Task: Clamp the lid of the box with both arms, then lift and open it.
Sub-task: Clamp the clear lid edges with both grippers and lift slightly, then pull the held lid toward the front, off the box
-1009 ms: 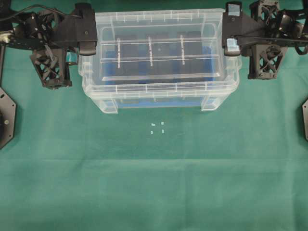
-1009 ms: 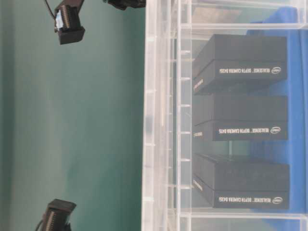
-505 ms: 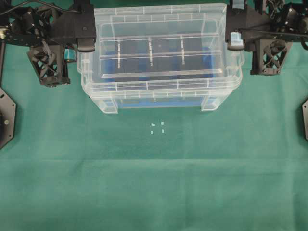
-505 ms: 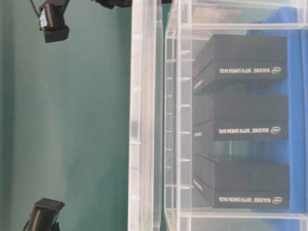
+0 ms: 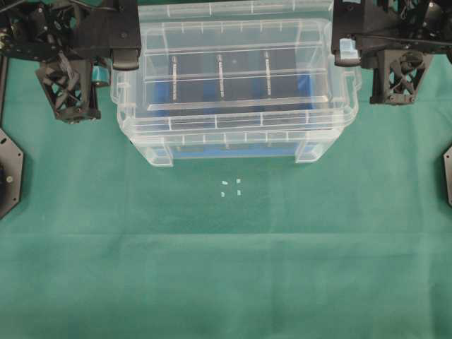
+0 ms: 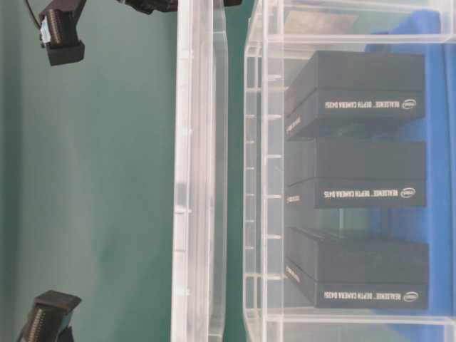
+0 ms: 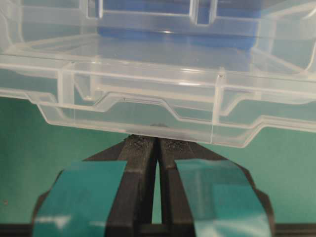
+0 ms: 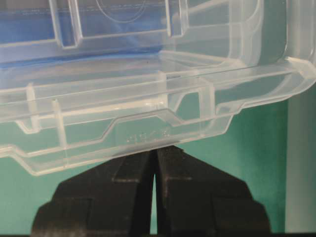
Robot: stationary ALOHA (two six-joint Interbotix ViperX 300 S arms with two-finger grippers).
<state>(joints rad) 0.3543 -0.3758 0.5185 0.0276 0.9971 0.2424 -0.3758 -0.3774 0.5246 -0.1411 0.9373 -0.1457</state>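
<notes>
The clear lid [image 5: 233, 42] hangs level above the box [image 5: 233, 132], apart from its rim. In the table-level view a green gap separates the lid [image 6: 196, 178] from the box [image 6: 258, 214]. My left gripper [image 5: 127, 62] is shut beneath the tab at the lid's left end, its fingertips pinched just under the tab [image 7: 148, 116] in the left wrist view. At the right end my right gripper [image 5: 344, 58] is shut beneath the other tab [image 8: 148, 136]. Black blocks [image 6: 356, 171] lie on the blue liner [image 6: 438, 214] inside the box.
Green cloth [image 5: 226, 268] covers the table. A few small white marks [image 5: 231, 187] sit in front of the box. Black base plates stand at the left edge [image 5: 8, 173] and the right edge [image 5: 447, 176].
Both grippers have risen with the lid. It has come off the box, and the gap between lid and rim has widened in the table-level view.
</notes>
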